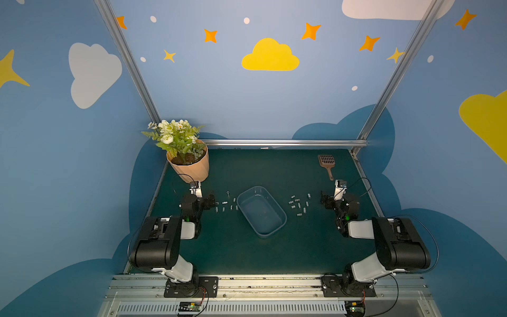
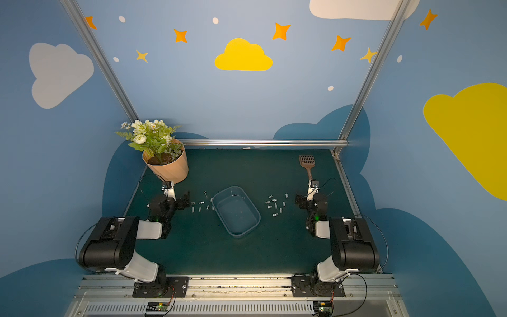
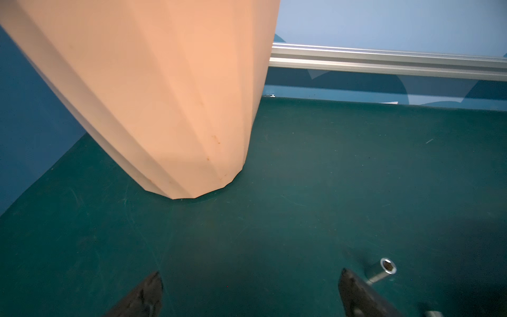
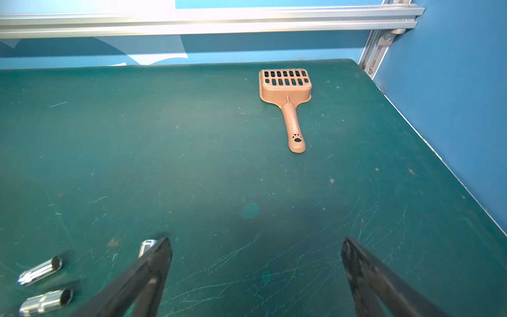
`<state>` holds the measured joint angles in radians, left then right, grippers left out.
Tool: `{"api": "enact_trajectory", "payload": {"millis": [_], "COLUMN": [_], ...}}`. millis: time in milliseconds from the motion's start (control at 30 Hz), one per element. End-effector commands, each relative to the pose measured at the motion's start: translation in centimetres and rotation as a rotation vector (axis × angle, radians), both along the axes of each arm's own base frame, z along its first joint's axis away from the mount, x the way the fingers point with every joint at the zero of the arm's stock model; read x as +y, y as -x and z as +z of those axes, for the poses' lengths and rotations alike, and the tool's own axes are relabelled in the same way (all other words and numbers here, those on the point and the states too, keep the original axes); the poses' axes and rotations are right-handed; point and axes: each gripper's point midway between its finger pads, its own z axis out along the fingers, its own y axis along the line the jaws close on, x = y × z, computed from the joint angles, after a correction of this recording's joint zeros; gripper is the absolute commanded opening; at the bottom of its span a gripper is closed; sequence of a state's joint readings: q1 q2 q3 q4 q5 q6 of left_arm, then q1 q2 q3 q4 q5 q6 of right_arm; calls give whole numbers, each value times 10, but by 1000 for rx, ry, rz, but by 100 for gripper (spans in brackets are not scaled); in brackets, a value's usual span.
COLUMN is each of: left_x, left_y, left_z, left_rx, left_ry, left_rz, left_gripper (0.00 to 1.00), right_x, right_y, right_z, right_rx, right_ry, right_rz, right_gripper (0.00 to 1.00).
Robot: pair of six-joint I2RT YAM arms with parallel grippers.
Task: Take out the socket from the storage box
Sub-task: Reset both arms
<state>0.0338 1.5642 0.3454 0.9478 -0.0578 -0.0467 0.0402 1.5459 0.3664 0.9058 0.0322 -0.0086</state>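
No word, brand or number can be read anywhere. The only sign is a small paw print on the scoop (image 4: 286, 92), at its handle end.

Sockets (image 1: 309, 195) lie scattered left and right of the storage box (image 1: 260, 211).

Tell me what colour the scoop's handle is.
Pinkish brown, like the rest of the scoop; the handle shows best in the right wrist view.

Left fingers (image 3: 142, 297) apart, right fingers (image 4: 149, 274) apart — empty
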Motion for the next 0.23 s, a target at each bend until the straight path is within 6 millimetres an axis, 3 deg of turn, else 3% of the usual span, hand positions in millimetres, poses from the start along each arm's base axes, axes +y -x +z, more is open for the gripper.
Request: {"api": "enact_trajectory", "payload": {"millis": [0,200], "left_x": [-5,-7], "left_y": [-5,-5], "left_z": [2,1], "left_rx": [-4,1], "left_ry": [-14,-14], "left_rz": [-32,-42], "left_gripper": [100,100], "right_x": [2,2], "right_y": [-3,-3], "right_z": [6,5], "right_rx": [-32,-31], "right_ry": [-4,-3], "right_rz": [13,12], "right_gripper": [98,98]}}
